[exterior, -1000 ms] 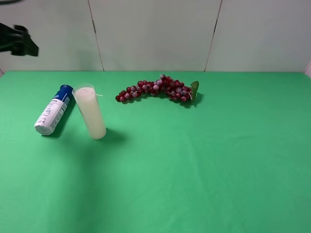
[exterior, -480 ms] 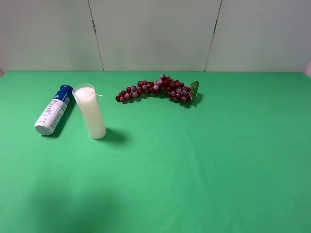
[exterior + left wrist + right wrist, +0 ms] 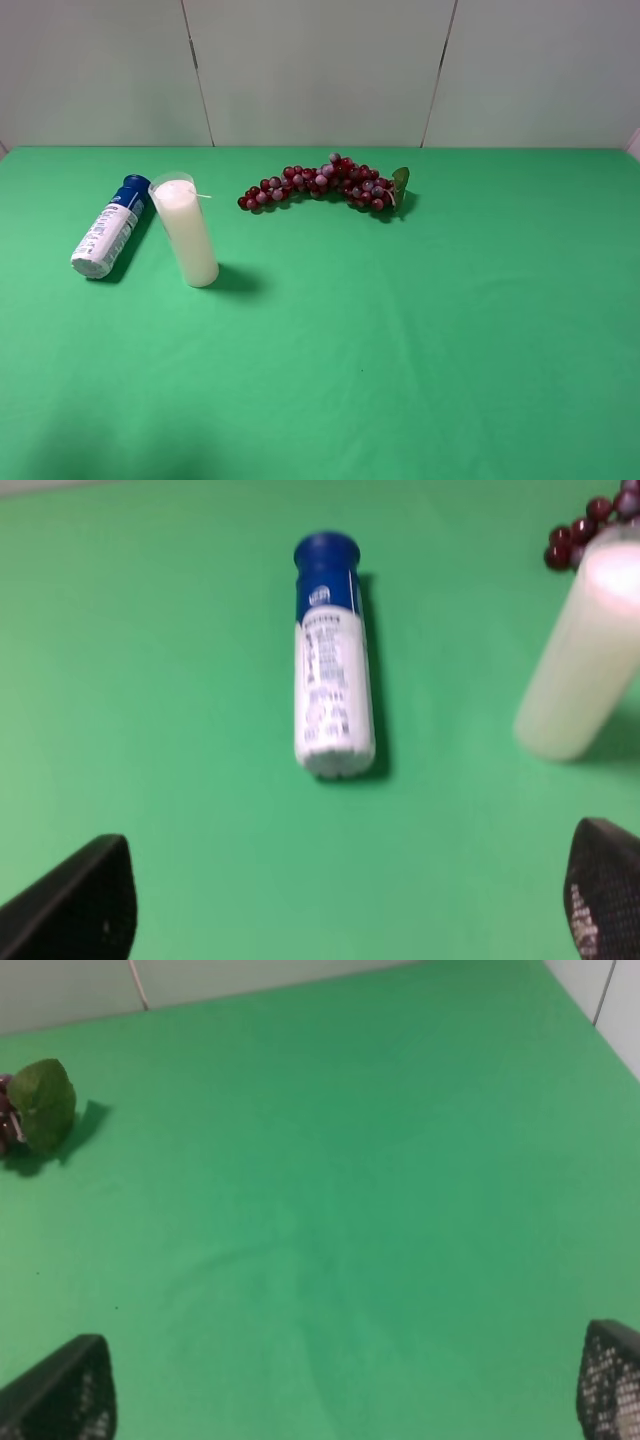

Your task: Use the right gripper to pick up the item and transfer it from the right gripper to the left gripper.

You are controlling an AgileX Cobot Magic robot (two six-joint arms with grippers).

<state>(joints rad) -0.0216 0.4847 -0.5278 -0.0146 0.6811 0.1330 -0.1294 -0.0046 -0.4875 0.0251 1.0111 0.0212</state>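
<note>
The item, a spray can point(image 3: 108, 228) with a dark blue cap and a white printed label, lies on its side at the left of the green table, beside the upright candle point(image 3: 187, 232). Neither arm shows in the exterior high view. In the left wrist view the can point(image 3: 330, 670) lies ahead of my left gripper point(image 3: 340, 905), whose two black fingertips point(image 3: 75, 900) stand wide apart with nothing between them. My right gripper point(image 3: 335, 1390) is open too, over bare green cloth, and only a grape leaf point(image 3: 42, 1103) shows in its view.
A bunch of red grapes point(image 3: 325, 183) with a green leaf lies at the back middle. The candle point(image 3: 580, 660) stands close to the can's side. A pale wall runs behind the green table point(image 3: 420, 330).
A black arm part that showed at the upper left edge of the exterior view one second ago has left the frame. The can, candle and grapes have not moved.
</note>
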